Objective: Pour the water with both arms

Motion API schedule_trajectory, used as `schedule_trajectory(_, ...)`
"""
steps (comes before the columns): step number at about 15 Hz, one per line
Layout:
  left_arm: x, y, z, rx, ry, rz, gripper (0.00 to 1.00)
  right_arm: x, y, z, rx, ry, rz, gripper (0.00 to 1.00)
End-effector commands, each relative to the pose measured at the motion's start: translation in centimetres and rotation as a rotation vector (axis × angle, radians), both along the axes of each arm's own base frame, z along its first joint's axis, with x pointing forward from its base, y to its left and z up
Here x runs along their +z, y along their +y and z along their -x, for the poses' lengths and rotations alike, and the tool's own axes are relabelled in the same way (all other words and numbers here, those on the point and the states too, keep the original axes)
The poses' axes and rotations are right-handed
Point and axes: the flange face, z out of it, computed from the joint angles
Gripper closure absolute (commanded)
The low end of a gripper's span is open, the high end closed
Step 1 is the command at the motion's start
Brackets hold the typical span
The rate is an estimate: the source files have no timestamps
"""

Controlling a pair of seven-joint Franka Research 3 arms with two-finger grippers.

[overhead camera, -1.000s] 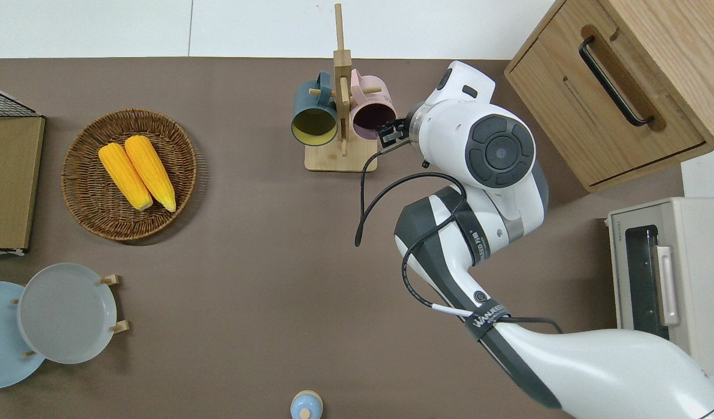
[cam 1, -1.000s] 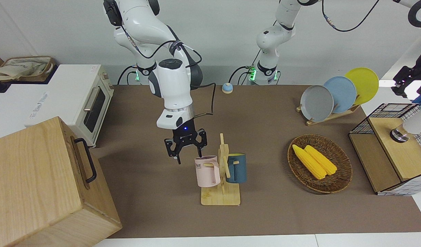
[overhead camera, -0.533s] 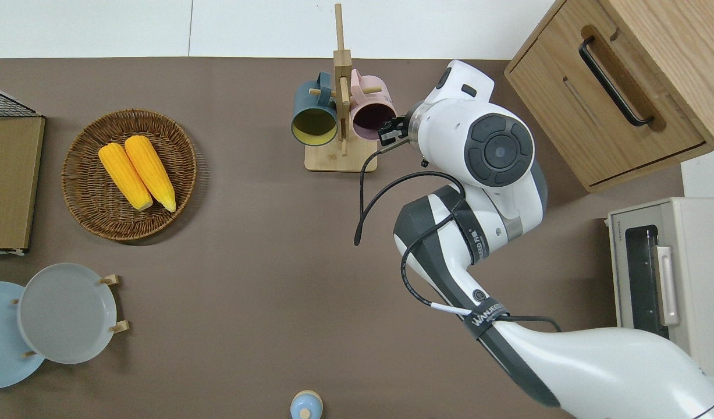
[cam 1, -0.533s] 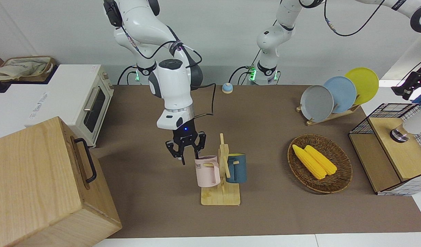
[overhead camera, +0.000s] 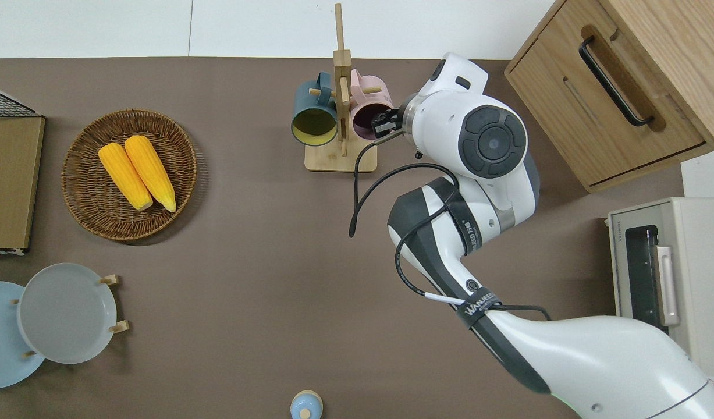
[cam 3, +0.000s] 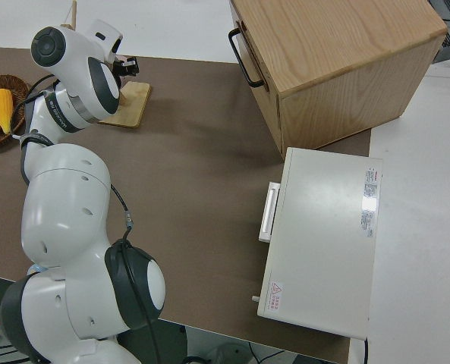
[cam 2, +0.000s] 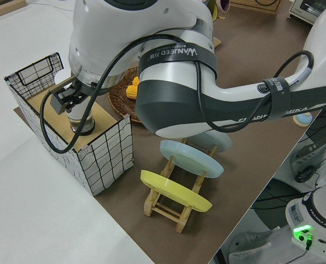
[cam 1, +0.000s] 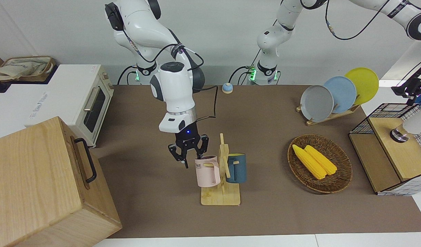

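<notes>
Your right gripper (cam 1: 189, 153) is still at the pink mug (cam 1: 206, 171) on the wooden rack (cam 1: 221, 197), fingers spread around its rim; your left gripper (cam 2: 68, 99), fingers unreadable, hovers at the glass (cam 2: 83, 122).

The brown counter (cam 1: 272, 113) carries a wooden mug stand (cam 1: 221, 197) out toward the edge farthest from the robots. Toward the left arm's end sits a wicker basket (cam 1: 340, 181), with a plate rack (cam 1: 328, 117) nearer to the robots than the basket. A wire-sided crate (cam 1: 385, 164) stands at that end too. At the right arm's end sit a wooden cabinet (cam 1: 35, 185) and, nearer to the robots, a white oven (cam 1: 69, 96). A small blue bell (cam 1: 226, 88) rests close to the robots' bases.
</notes>
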Motion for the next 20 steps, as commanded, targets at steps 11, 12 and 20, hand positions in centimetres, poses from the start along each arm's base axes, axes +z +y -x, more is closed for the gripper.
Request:
schedule_trajectory(11,-5.7,0.5,0.3,0.040,-0.269,0.073,0.00,0.2,0.9,-0.9,0.019,-0.029,-0.013,1.000)
schedule_trajectory(12,-5.6,0.3,0.1,0.041,-0.274,0.069,0.00,0.2,0.7,-1.0,0.021,-0.030,-0.009,1.000)
schedule_trajectory(20,-7.2,-1.3,-1.0,0.041,-0.280,0.044,0.00,0.6,0.2,-1.3,0.088,-0.114,0.113,1.000)
